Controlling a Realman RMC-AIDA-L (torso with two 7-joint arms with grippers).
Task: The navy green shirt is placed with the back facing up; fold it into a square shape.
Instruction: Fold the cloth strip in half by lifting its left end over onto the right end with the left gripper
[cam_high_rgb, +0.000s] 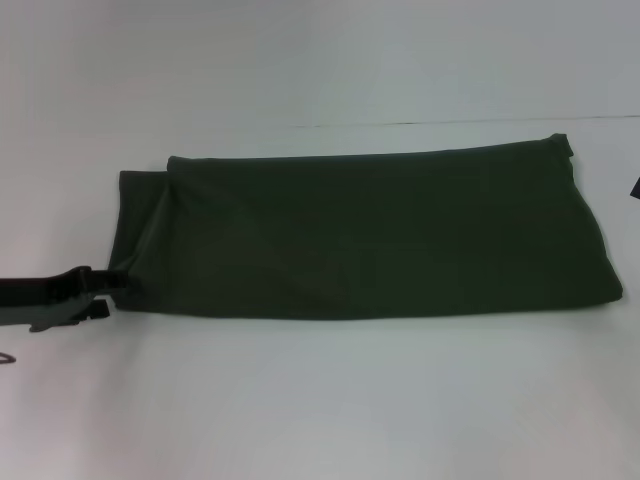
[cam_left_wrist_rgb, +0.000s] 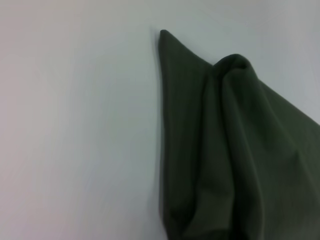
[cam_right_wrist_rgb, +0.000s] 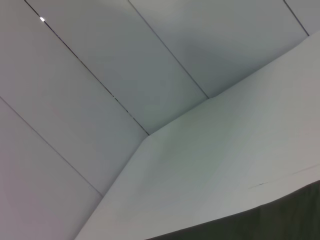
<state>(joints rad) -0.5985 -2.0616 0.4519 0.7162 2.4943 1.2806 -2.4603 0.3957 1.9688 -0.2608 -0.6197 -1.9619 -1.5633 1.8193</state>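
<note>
The navy green shirt lies plain side up on the white table, folded into a long band running left to right. My left gripper is at the band's near-left corner and is shut on the cloth there, which is drawn up into a small peak. In the left wrist view the shirt rises in bunched folds from the table. Only a dark tip of my right gripper shows at the far right edge, apart from the shirt. The right wrist view catches just an edge of the shirt.
The white table stretches in front of and behind the shirt. A thin seam runs across it behind the shirt. The right wrist view shows panelled walls beyond the table.
</note>
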